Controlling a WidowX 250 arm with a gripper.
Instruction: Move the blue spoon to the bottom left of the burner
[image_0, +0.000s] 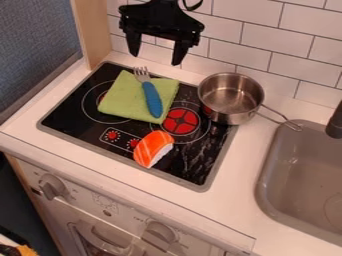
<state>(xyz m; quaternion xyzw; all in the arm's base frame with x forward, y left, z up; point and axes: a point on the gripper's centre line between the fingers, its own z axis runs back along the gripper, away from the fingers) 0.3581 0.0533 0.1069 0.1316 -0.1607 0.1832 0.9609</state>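
Camera view: tool (155, 59) hangs near the top; fingers (180, 51) downward, spread apart

The camera sits up high in front of the tabletop (234, 182), looking down at a slant toward the tiled wall (257, 35), close enough for the whole stove top (70, 116) and some sink (287, 200).

Stovetop (65, 118) glossy, smooth. On stovetop: matt cloth (120, 102), metal-tined fork (149, 91), smooth handle (153, 102). At stovetop corner: shiny metal pot (234, 116).
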